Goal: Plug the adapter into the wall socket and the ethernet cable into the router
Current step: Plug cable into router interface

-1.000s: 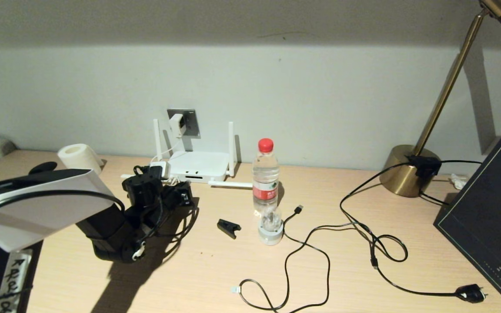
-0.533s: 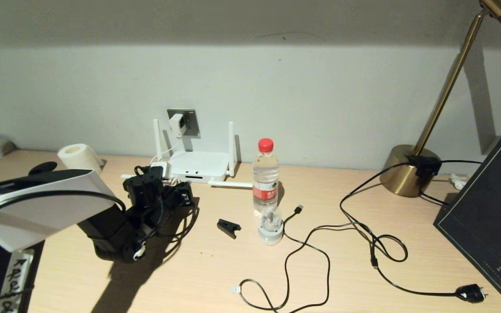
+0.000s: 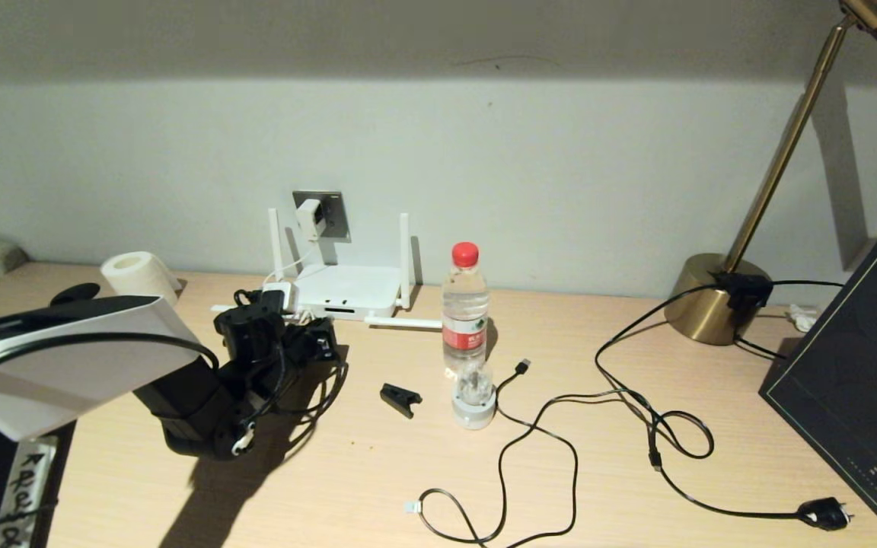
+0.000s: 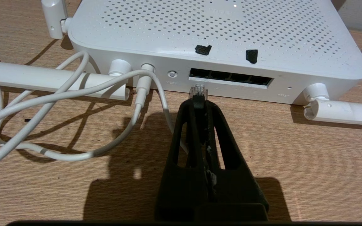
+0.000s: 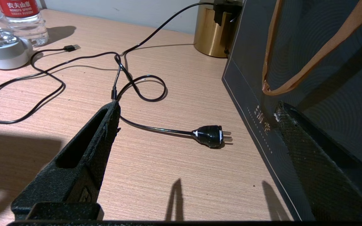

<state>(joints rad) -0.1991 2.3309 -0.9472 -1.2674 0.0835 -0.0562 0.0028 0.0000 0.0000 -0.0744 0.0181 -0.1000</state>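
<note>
White plastic marks the router [image 3: 347, 289], seen left of centre in the head view against the wall, with the adapter [image 3: 309, 218] seated in the wall socket [image 3: 330, 213] just above it. The left gripper [image 4: 198, 100] is seen low in the centre of the left wrist view, its fingers [image 4: 189, 131] pressed together on the ethernet cable [image 4: 198, 91], whose clear plug tip is held just in front of the leftmost end of the dark port slot [image 4: 229, 77], not yet inside. The right gripper [image 5: 196, 125] is held above the wooden table [image 5: 156, 175] near a black mains plug [image 5: 211, 136], its fingers [image 5: 83, 150] spread wide apart around nothing.
</note>
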